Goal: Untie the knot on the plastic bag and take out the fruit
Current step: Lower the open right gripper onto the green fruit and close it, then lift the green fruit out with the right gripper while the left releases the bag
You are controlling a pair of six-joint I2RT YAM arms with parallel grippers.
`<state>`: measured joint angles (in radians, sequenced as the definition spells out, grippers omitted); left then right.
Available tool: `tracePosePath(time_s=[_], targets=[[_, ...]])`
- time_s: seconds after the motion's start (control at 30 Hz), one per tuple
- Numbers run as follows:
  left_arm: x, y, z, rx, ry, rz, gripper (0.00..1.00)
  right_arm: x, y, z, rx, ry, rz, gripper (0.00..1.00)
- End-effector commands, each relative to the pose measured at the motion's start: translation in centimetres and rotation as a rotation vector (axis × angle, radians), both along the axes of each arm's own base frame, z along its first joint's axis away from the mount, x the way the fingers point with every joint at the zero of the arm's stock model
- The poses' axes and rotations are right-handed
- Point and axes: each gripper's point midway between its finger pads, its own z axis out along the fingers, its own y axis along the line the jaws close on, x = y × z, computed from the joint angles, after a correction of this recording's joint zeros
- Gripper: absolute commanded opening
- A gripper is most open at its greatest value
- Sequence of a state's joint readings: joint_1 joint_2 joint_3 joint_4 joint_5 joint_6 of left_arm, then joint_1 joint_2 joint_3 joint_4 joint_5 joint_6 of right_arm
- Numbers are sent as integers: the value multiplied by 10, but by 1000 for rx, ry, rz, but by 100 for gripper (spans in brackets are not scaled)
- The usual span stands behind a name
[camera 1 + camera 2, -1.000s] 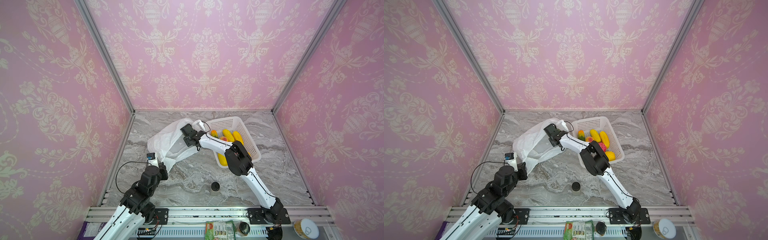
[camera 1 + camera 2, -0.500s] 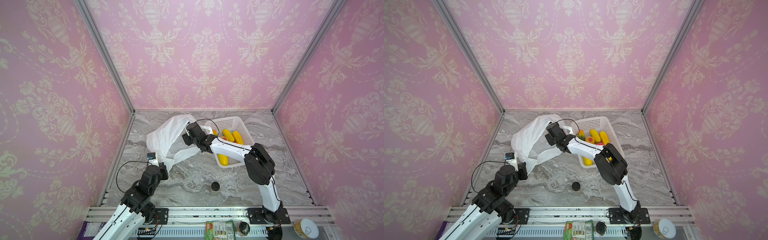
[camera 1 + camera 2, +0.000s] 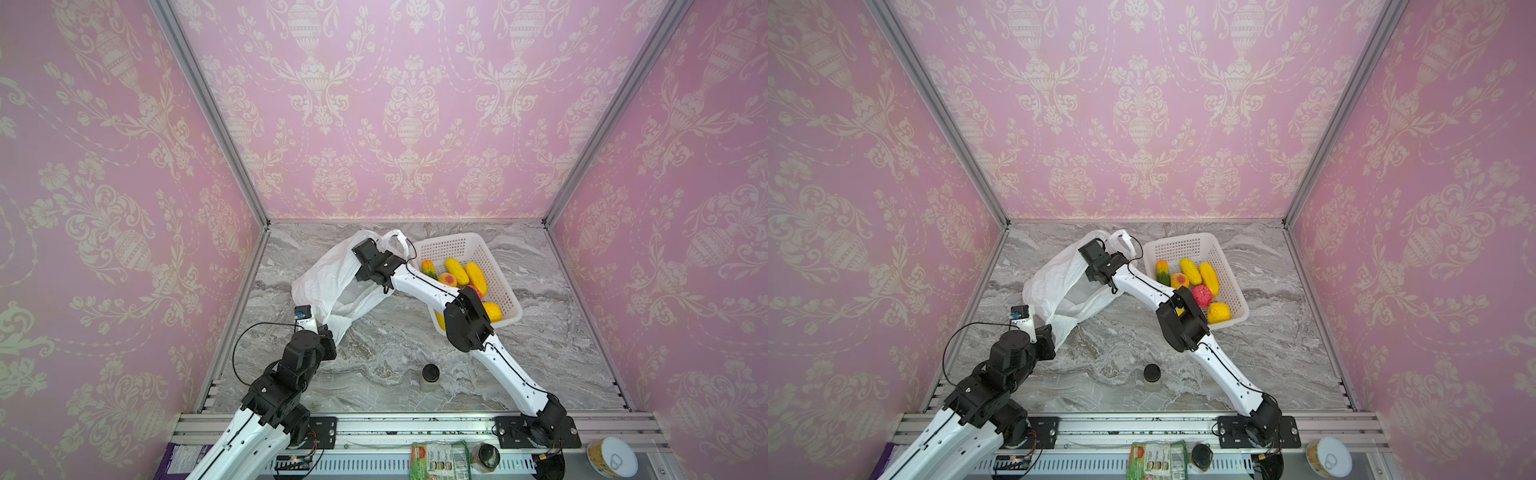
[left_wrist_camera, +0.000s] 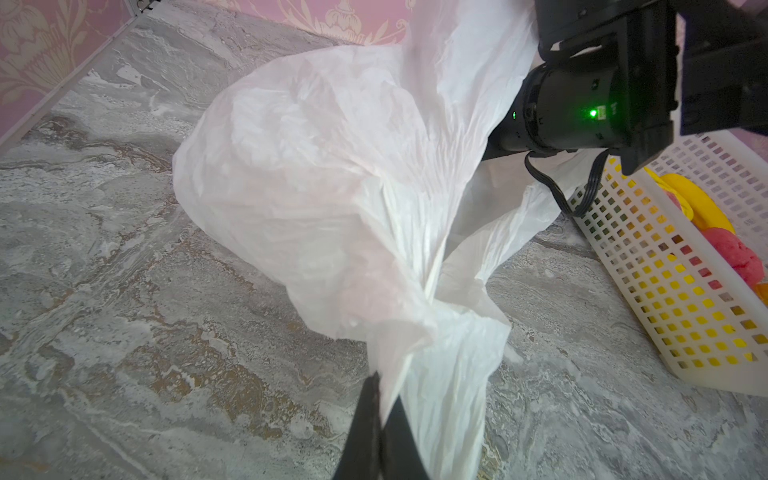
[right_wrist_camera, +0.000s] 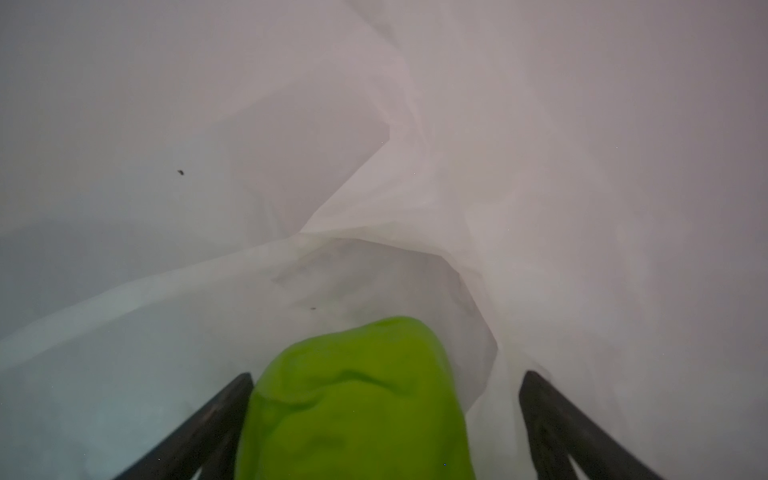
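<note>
Six or more fruit [image 3: 1208, 276] lie in the basket [image 3: 1183, 241], at three o'clock of the untied plastic bag [image 3: 1050, 278]. The left gripper [image 4: 382, 399] pinches the bag's edge; the right gripper [image 5: 388, 376], spread wide inside, straddles one green piece [image 5: 357, 407] just released.

On grey marbled tabletop [image 3: 374, 353], back right: white perforated plastic basket [image 3: 453, 249]. Near the front, well apart: small upright dark-lidded jar [image 3: 430, 374]. All round, pink ornament-patterned walls [image 3: 415, 104]. Beyond the front rail [image 3: 415, 424], green printed packet [image 3: 438, 459] and round tin [image 3: 611, 457].
</note>
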<state>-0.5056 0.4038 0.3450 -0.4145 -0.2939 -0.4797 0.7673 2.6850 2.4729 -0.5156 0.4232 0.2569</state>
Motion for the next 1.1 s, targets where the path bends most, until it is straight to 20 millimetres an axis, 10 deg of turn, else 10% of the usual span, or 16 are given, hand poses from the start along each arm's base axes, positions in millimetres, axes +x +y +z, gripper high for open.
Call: tracePosePath(time_s=[0.0,0.47,0.7,1.07], targets=[[-2,0,2,7,-8,-20,0,-2,-4,-6,53,93,13,100],[-1,0,1,10,-3,-18,0,2,9,1,173,94,97,61],[-1,0,1,10,-6,-16,0,-8,6,41,232,32,139,53],[0,2,5,13,-9,-2,0,-85,2,112,417,21,332,43]])
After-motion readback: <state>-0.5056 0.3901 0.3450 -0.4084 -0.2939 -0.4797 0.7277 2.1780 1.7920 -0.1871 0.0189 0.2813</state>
